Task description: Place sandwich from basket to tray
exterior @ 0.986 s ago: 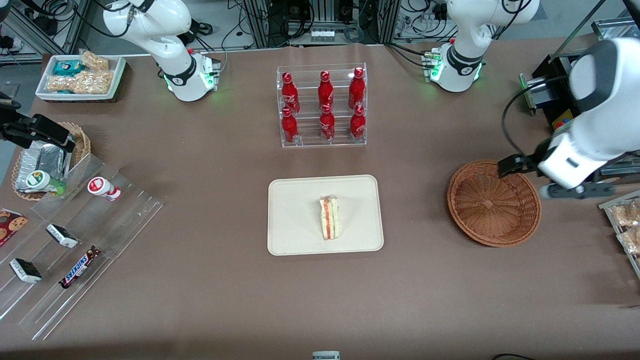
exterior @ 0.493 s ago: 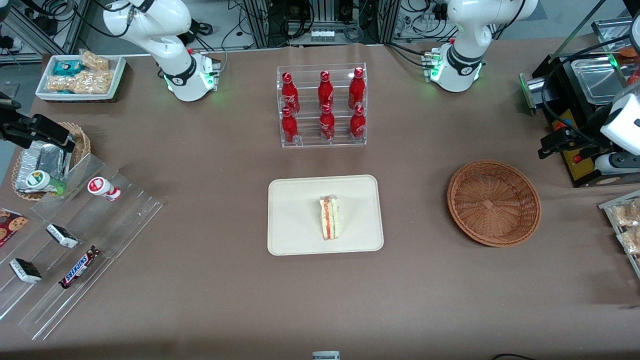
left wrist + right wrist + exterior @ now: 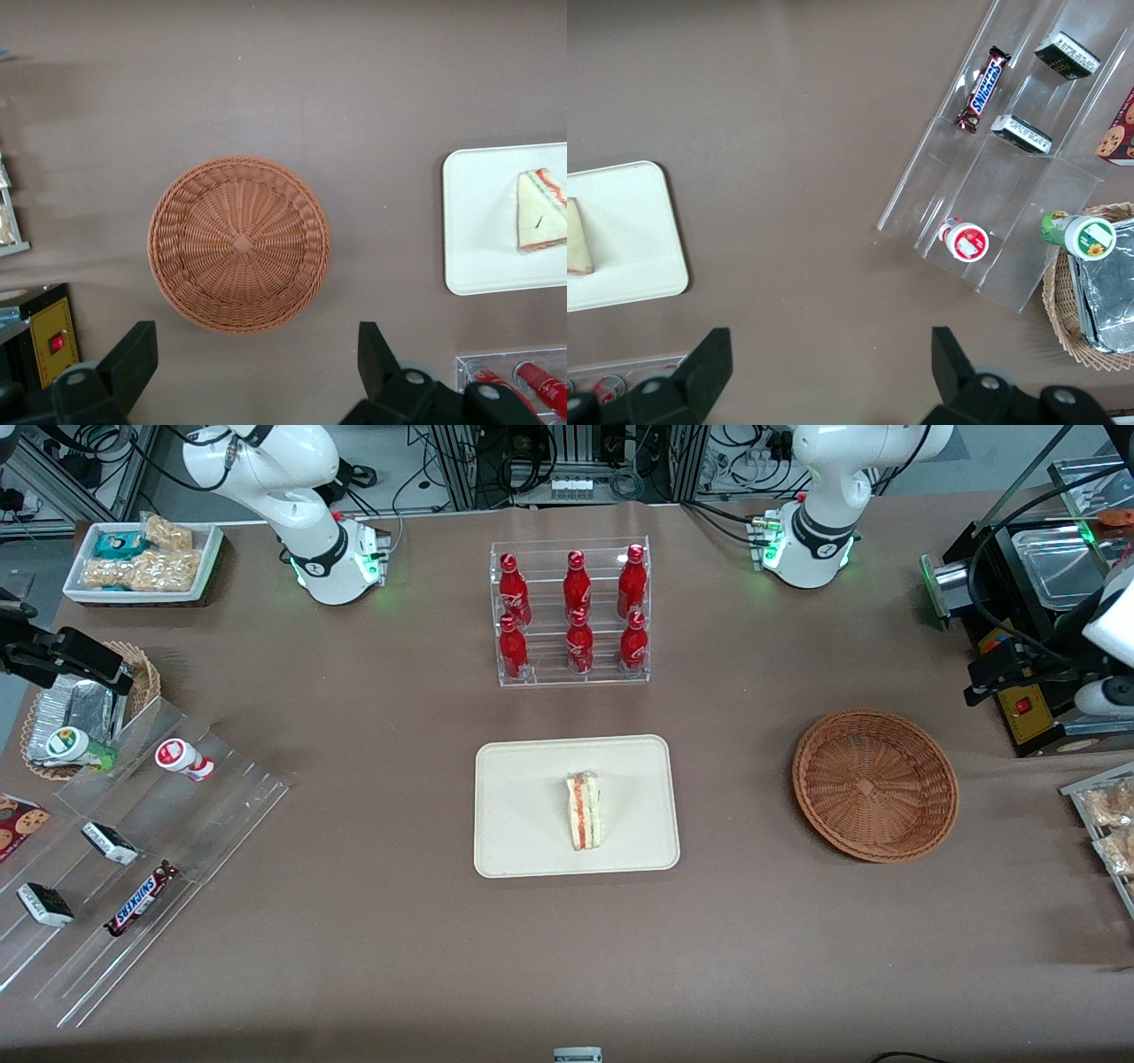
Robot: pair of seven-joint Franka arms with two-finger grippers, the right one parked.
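The sandwich [image 3: 583,811] lies on the cream tray [image 3: 523,779], its red and green filling facing up. It also shows in the left wrist view [image 3: 540,208] on the tray [image 3: 478,221]. The reddish-brown wicker basket [image 3: 874,784] stands empty beside the tray, toward the working arm's end of the table. My left gripper [image 3: 990,673] hangs high, past the basket toward the working arm's end of the table, over a black appliance. In the left wrist view the gripper [image 3: 255,354] is open and empty, with the basket [image 3: 239,243] below it.
A clear rack of red bottles [image 3: 571,611] stands farther from the camera than the tray. A black appliance [image 3: 1019,602] and a snack tray [image 3: 1107,824] sit at the working arm's end. Clear stepped racks [image 3: 133,850], a tan basket [image 3: 80,708] and a white snack bin [image 3: 142,558] lie toward the parked arm's end.
My left arm has drawn back from above the basket toward the working arm's end of the table. The sandwich, tray and basket have not moved.
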